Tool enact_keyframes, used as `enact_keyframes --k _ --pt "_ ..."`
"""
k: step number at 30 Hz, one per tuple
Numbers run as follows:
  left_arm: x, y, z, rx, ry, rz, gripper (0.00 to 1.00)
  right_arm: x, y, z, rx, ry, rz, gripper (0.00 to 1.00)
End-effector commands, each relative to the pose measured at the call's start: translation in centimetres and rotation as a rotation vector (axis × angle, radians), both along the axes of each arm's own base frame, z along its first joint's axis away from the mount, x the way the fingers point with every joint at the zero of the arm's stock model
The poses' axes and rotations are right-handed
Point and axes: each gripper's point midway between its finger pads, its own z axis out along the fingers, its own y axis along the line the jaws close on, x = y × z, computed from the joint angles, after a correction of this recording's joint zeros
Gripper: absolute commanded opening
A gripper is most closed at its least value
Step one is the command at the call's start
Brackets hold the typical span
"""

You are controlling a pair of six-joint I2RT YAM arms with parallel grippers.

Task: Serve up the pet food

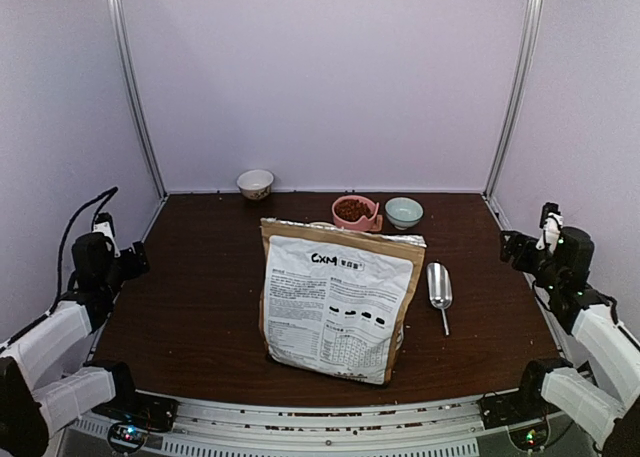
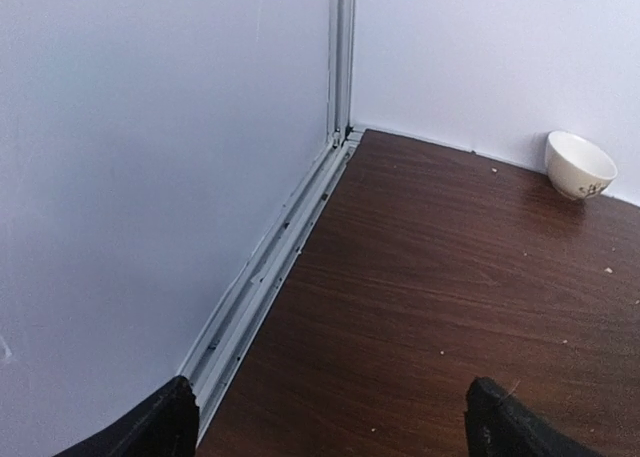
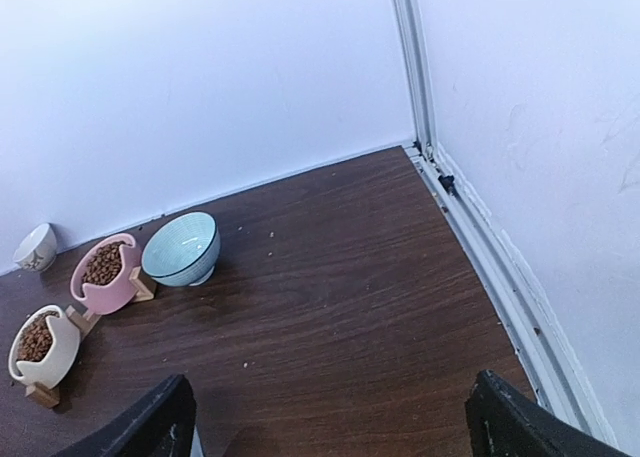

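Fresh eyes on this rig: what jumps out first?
The big printed bag standing upright mid-table dominates the top view. A silver scoop lies on the table to its right. Behind the bag, a pink bowl holds pet food, with a pale blue bowl beside it.

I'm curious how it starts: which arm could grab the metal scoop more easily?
Probably the right. The scoop lies right of the bag, nearer the right gripper; the bag stands between it and the left gripper.
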Motion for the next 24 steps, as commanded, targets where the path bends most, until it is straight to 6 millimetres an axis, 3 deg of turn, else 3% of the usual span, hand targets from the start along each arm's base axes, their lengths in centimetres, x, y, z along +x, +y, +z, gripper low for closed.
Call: enact_keyframes --k 1,4,11,13,23,24 --pt "1.2 0.2 2.1 0.155 -0.17 -0.02 0.97 -0.4 -2.1 2.1 -0.09 -0.252 -0.111 0.96" --pt "1.8 0.6 0.6 0.184 -0.148 -0.008 0.98 -1.1 -2.6 1.8 -0.097 -0.337 -0.146 0.96" --pt "3.7 0.6 0.5 0.177 -0.15 -0.012 0.98 -0.2 -2.6 -1.0 -0.11 -0.298 -0.139 0.95" --pt "4.0 0.7 0.1 0.177 -0.14 -0.009 0.98 0.1 -2.2 -1.0 -0.108 -0.294 -0.116 0.95" --pt "4.5 0.8 2.1 0.188 -0.211 -0.001 0.98 0.7 -2.0 -1.2 -0.113 -0.282 -0.102 0.95" --pt "4.0 0.8 1.2 0.186 -0.198 0.003 0.98 0.7 -2.1 -1.1 -0.114 -0.284 -0.105 0.95"
